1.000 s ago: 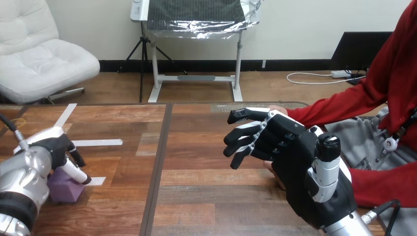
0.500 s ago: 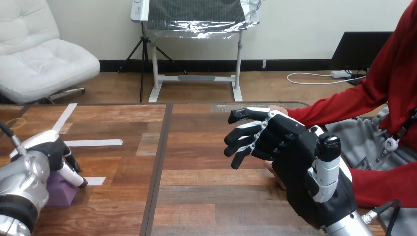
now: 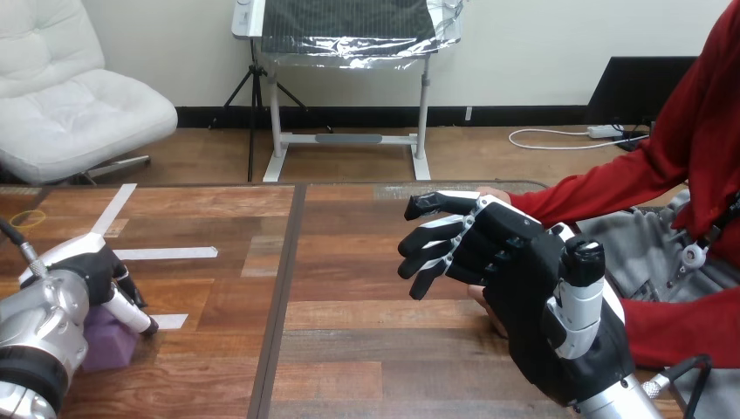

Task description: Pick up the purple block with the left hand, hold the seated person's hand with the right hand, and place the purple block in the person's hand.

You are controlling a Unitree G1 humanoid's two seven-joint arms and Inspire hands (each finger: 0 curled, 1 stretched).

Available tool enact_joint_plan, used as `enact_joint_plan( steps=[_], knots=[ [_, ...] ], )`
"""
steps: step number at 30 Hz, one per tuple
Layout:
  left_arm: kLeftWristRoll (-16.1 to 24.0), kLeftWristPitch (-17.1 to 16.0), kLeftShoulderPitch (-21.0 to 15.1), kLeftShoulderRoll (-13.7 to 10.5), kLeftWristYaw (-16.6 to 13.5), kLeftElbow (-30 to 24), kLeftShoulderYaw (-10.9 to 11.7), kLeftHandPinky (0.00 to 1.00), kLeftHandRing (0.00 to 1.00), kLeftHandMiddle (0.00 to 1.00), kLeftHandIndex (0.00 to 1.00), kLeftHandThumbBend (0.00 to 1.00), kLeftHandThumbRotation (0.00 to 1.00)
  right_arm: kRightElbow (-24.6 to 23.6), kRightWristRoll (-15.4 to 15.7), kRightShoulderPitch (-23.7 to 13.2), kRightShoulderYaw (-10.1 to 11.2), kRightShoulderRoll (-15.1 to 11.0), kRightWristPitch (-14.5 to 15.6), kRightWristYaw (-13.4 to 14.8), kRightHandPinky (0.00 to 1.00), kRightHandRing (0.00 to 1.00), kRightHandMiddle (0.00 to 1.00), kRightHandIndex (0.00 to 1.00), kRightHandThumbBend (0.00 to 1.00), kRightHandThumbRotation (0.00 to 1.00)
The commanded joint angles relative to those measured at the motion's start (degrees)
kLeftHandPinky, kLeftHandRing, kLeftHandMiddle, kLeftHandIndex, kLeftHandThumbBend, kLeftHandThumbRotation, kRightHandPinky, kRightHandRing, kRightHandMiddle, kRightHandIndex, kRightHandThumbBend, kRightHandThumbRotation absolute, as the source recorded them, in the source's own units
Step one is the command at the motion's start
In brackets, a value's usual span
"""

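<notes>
- The left hand [image 3: 92,266] is black, with a curved white shell across its back.
- Its fingers [image 3: 131,307] are slim and jointed, with white plates over black.
- The left forearm [image 3: 39,327] is a rounded casing of brushed silver, ringed lower down by a dark band.
- The right hand [image 3: 515,262] is broad and matte black, edged with white shells.
- Its fingers [image 3: 432,237] are black segments capped with white.
- Its thumb [image 3: 578,297] has a white shell and a rounded black tip.
- The right forearm [image 3: 611,403] is silver at the wrist.
</notes>
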State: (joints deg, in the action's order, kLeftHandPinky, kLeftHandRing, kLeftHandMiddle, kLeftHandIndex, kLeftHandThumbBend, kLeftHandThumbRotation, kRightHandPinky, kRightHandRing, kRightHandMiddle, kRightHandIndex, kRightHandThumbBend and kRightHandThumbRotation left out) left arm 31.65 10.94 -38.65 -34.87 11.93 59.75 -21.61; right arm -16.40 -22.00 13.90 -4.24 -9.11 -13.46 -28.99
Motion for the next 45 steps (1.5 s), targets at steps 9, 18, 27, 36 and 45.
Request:
enact_joint_plan(
  steps=[9,18,27,36,45],
  knots=[
    [-0.2,-0.7,-1.9,0.2,-1.4,-0.7,0.6,0.36,0.43,0.50,0.47,0.71,0.00,-1.9,-0.8,-2.7,1.1,0.1,-1.1,0.0,0.41,0.54,0.60,0.67,0.93,1.00],
    [-0.5,-1.2,-1.5,0.2,-2.4,-1.0,0.9,0.38,0.46,0.52,0.48,0.72,0.00,-1.7,-0.6,-2.7,1.2,0.3,-1.1,0.3,0.41,0.54,0.60,0.67,0.93,1.00],
    [-1.5,-1.7,-0.7,-0.1,-2.8,-3.4,1.8,0.39,0.46,0.52,0.47,0.73,0.00,-1.6,-0.7,-2.9,1.1,0.5,-1.2,0.3,0.41,0.53,0.60,0.66,0.93,1.00],
    [-1.9,-2.2,0.6,-0.6,-3.2,-7.3,2.7,0.38,0.46,0.52,0.48,0.75,0.00,-1.4,-0.7,-3.2,1.1,0.5,-1.2,0.1,0.41,0.53,0.59,0.66,0.93,1.00],
    [-2.6,-1.4,1.9,-0.6,-2.7,-11.4,4.1,0.36,0.45,0.51,0.47,0.76,0.00,-1.3,-0.4,-3.2,1.0,0.4,-1.1,0.2,0.40,0.53,0.59,0.66,0.93,1.00]
  ],
)
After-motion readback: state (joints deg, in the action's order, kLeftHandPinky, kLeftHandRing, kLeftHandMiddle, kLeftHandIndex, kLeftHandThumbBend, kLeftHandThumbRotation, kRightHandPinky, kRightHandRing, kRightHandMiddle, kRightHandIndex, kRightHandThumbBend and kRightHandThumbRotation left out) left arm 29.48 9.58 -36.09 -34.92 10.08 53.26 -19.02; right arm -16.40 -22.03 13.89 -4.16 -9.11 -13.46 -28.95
